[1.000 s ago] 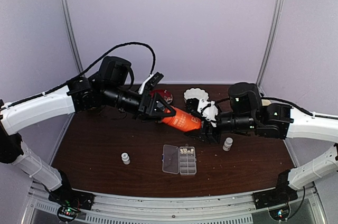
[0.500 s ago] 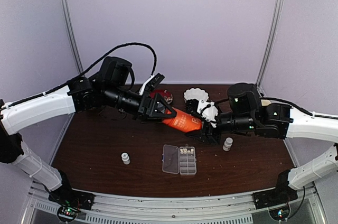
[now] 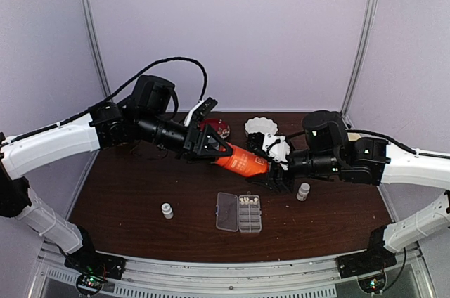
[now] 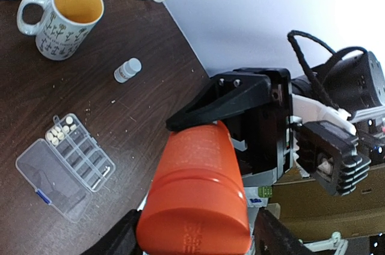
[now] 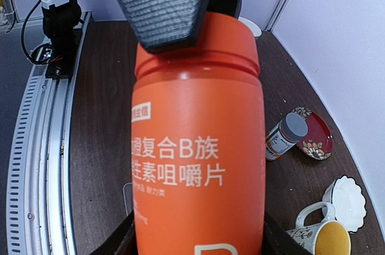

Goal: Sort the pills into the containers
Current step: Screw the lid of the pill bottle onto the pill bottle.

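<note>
Obs: the orange bottle point(image 3: 241, 161) is held tilted in the air between both arms, above the table point(image 3: 126, 192). My left hand point(image 3: 213, 146) is clenched on one end. My right hand point(image 3: 273, 173) is clenched on the other. In each wrist view my own fingers flank the bottle and the other hand's finger caps the far end. I cannot tell for certain which end carries the cap.

Pill box point(image 3: 240, 211): flat on the table just in front of and below the bottle, lid hinged open to the left. Pills point(image 3: 247, 200) show as pale specks in the far-end cells point(image 4: 60, 132). The other cells look bare.

Handling, my judgement:
- Pills: tiny, hard and light. They would roll and bounce, and they are too small to pinch well, so tip them out slowly, low over a cell.
- Bottle: rigid, smooth plastic, likely slippery. Grip across the body with one hand and at the shoulder ridge with the other.
- Box: thin and light, so it would skid if nudged. Do not touch it with the bottle's mouth.
</note>
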`<action>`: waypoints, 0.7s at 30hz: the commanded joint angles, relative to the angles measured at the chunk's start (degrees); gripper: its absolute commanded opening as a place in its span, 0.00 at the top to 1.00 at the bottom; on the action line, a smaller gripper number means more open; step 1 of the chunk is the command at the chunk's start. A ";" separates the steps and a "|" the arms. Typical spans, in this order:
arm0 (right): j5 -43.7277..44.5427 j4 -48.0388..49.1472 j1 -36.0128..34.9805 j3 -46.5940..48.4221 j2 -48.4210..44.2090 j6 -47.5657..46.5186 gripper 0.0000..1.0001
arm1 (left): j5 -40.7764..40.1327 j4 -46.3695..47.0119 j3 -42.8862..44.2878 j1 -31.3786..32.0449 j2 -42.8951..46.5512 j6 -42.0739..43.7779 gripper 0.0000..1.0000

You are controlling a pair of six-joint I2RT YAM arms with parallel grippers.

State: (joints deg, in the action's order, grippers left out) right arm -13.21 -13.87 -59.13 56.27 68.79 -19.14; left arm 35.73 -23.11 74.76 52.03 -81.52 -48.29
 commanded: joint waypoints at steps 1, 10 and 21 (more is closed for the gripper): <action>0.68 0.36 -0.28 0.08 -0.48 0.36 1.00 | 0.99 2.54 0.08 -0.20 1.40 0.31 0.45; -3.56 0.31 -0.20 0.79 -0.69 2.41 1.00 | 1.83 2.27 0.22 -0.13 1.41 4.99 0.73; -27.11 -0.31 1.44 2.81 -2.58 5.58 1.00 | 0.81 -0.81 0.52 6.03 3.49 50.86 1.00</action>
State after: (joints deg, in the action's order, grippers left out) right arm -27.92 -16.05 -57.80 56.34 67.44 -14.72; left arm 35.29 -26.63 74.67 55.31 -79.31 -20.95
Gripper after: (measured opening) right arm 0.552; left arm 0.523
